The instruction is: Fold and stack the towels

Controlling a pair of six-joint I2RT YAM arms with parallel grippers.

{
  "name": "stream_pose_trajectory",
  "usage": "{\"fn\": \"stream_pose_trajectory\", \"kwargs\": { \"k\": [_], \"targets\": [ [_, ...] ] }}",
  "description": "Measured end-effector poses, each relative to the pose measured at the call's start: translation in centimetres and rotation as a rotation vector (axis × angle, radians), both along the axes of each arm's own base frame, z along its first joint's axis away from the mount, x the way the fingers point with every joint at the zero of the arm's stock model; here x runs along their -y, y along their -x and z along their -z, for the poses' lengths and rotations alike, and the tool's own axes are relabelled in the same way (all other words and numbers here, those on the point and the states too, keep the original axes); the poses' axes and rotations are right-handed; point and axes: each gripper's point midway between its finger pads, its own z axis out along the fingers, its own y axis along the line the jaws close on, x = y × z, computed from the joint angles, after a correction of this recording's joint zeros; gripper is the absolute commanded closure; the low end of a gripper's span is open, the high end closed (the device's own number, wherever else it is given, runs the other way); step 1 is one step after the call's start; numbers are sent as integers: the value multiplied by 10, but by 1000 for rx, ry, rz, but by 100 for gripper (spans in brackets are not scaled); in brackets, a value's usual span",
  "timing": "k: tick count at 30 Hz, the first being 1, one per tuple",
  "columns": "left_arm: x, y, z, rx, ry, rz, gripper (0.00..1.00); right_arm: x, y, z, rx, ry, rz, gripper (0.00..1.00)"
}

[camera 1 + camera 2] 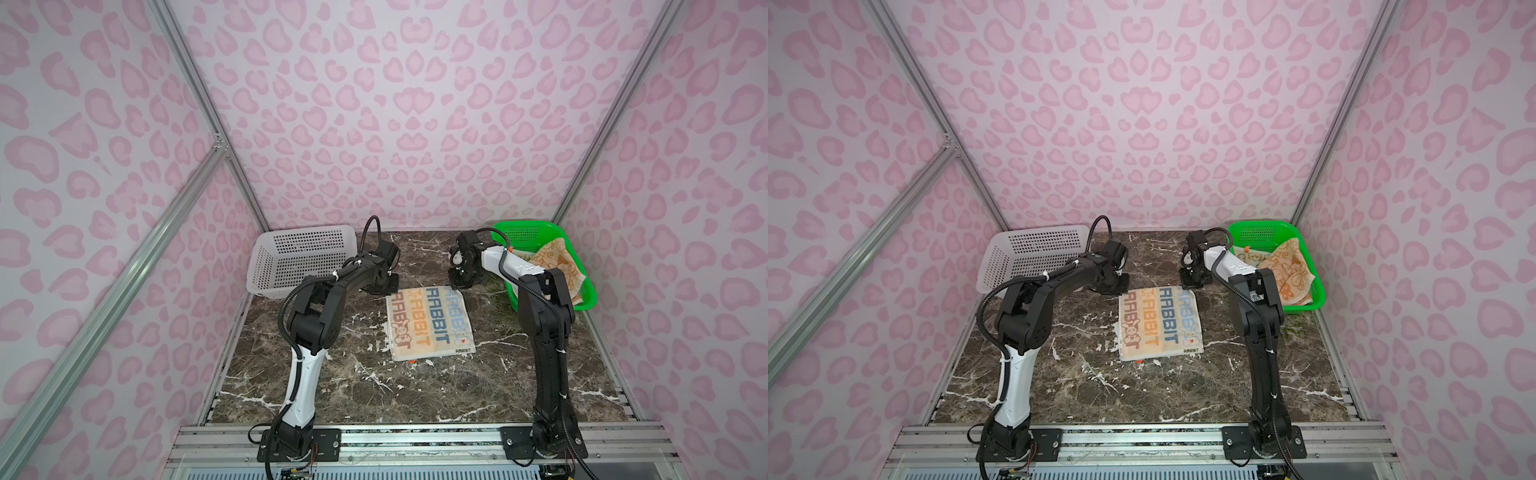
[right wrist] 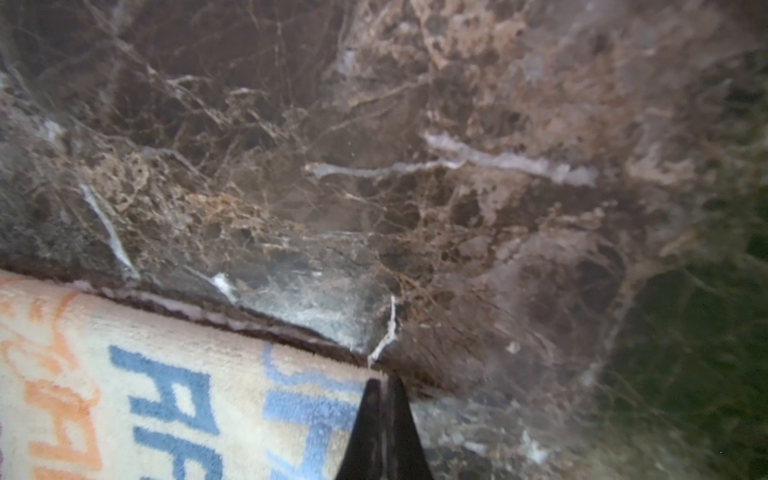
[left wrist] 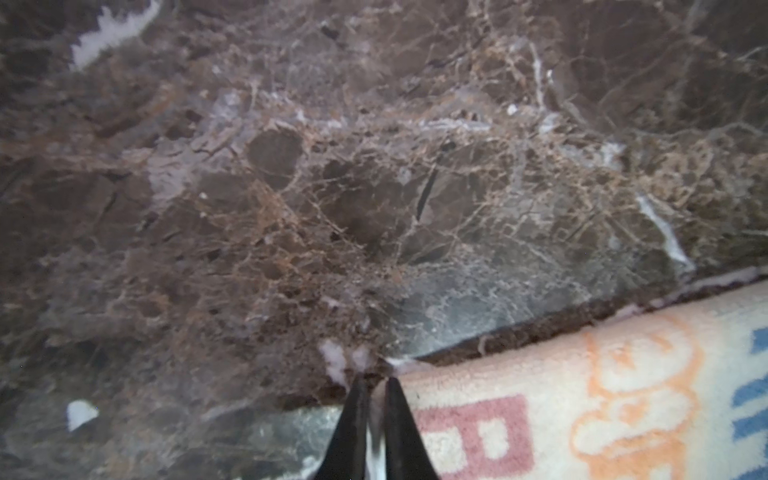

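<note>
The cream towel (image 1: 430, 322) (image 1: 1158, 322) with orange and blue "RABBIT" letters lies flat on the dark marble table in both top views. My left gripper (image 1: 390, 289) (image 3: 376, 380) is down at its far left corner, closing at the edge of the cloth (image 3: 623, 395). At the far right corner my right gripper (image 1: 459, 283) (image 2: 384, 382) is shut on the towel's edge (image 2: 187, 395). A tan towel (image 1: 559, 266) (image 1: 1289, 270) with orange bunnies lies crumpled in the green basket (image 1: 524, 228) (image 1: 1262, 226), over a paler cloth (image 1: 1246, 257).
A white perforated basket (image 1: 299, 257) (image 1: 1030, 257) stands at the back left, close behind my left arm. The green basket is at the back right beside my right arm. Pink patterned walls close the table in on three sides.
</note>
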Motion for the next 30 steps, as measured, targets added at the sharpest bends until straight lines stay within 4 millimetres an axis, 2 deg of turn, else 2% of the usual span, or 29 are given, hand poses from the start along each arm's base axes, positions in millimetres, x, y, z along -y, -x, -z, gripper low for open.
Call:
{"fn": "stream_pose_trajectory", "kwargs": {
  "k": [8, 12, 15, 20, 26, 30],
  "targets": [
    [2, -2, -2, 5, -18, 24, 96, 0, 3, -3, -15, -17, 18, 100],
    [-6, -1, -7, -16, -33, 24, 97, 2, 6, -16, -19, -51, 35, 100],
    [-12, -7, -17, -7, -26, 27, 97, 1, 4, -31, -1, -93, 49, 100],
    [-11, -15, -44, 51, -6, 49, 96, -1, 8, -47, 13, -129, 47, 100],
    [-10, -14, -62, 84, 6, 68, 96, 2, 19, -59, 17, -153, 59, 100],
    [-13, -5, -77, 110, 21, 69, 96, 1, 30, -71, 33, -174, 63, 100]
  ]
}}
